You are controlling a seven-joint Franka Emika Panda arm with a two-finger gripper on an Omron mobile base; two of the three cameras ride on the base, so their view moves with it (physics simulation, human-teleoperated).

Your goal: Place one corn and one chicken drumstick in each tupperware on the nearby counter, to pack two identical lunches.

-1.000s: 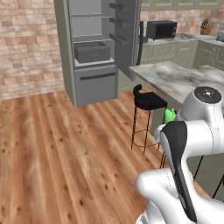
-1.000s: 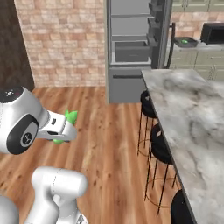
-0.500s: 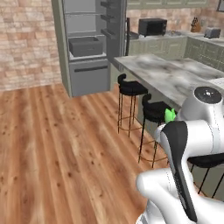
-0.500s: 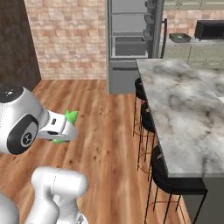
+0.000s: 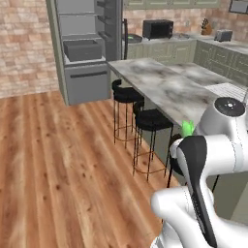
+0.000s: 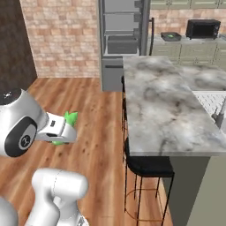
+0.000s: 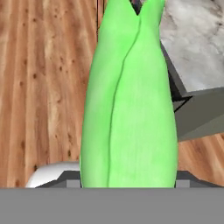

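Green corn (image 7: 129, 100) gripped in claw (image 6: 66, 131) | beside marble island (image 6: 163, 101)

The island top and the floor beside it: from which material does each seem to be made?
The island top looks like polished marble or similar stone: grey-white with cloudy veining. The floor looks like varnished wood planks: warm orange-brown, with grain lines and dark knots. Both are rendered, so the actual materials stay uncertain.
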